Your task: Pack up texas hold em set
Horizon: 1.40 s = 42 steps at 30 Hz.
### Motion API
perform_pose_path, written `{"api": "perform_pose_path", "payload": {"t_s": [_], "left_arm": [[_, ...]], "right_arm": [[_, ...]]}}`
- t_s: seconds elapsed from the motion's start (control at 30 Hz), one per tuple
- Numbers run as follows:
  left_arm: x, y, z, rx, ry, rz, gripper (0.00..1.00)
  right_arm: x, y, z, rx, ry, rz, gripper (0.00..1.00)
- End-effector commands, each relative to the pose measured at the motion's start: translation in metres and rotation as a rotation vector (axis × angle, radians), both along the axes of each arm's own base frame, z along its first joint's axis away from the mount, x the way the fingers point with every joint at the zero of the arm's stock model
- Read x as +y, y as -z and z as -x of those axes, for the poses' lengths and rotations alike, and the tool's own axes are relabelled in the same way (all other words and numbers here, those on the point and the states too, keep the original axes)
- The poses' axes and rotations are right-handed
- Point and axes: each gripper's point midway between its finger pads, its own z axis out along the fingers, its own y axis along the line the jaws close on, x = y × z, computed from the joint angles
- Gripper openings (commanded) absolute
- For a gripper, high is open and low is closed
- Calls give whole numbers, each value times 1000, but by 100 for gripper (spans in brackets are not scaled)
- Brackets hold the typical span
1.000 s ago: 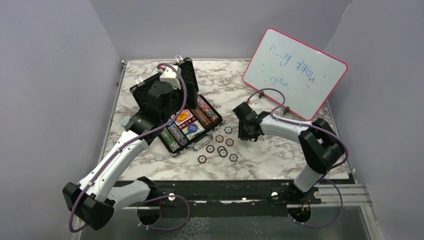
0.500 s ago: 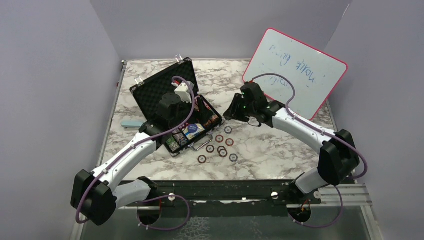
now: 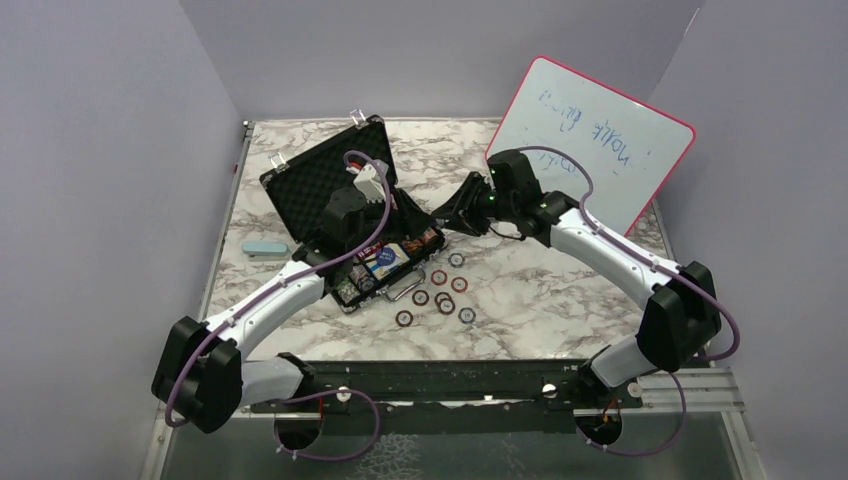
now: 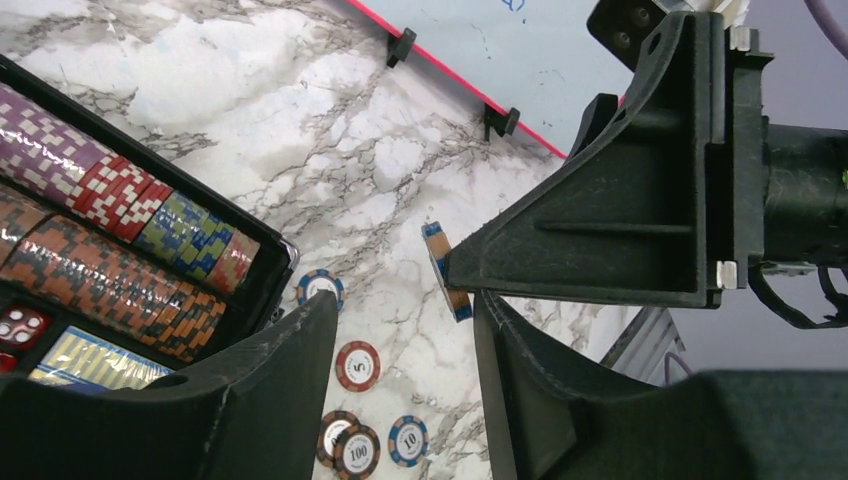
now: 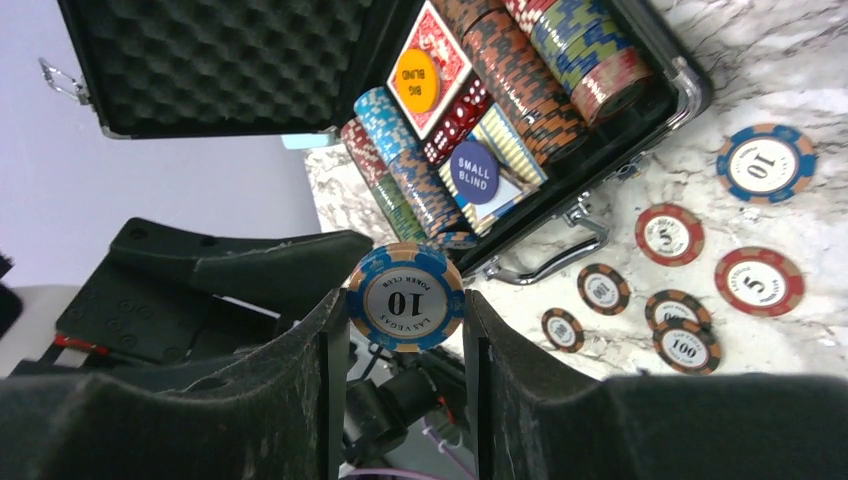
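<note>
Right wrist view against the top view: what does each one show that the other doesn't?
Only the right wrist view shows the blue chip marked 10, pinched in the right end effector. Only the top view shows the pink-framed whiteboard standing at the back right. Both show the open case and the loose chips lying beside it.

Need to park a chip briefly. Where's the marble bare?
Bare: near strip between loose chips and table edge; far strip between case lid and whiteboard. Crowded: beside the case handle, where the chips lie.
</note>
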Motion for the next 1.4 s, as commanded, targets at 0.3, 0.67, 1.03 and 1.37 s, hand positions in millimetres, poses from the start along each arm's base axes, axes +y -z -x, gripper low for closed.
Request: {"api": "perform_pose_path", "payload": {"t_s": [0.3, 0.67, 1.03, 1.37], "left_arm": [[-16, -10, -4, 27, 22, 115, 45], [-21, 9, -8, 70, 30, 79, 19], [-13, 26, -16, 14, 50, -112, 0], [44, 76, 17, 113, 293, -707, 0]], "right_arm": [[19, -17, 4, 58, -50, -103, 37], [28, -11, 11, 124, -72, -159, 38], [21, 2, 4, 123, -62, -112, 62], [-53, 22, -19, 81, 69, -12, 78]]}}
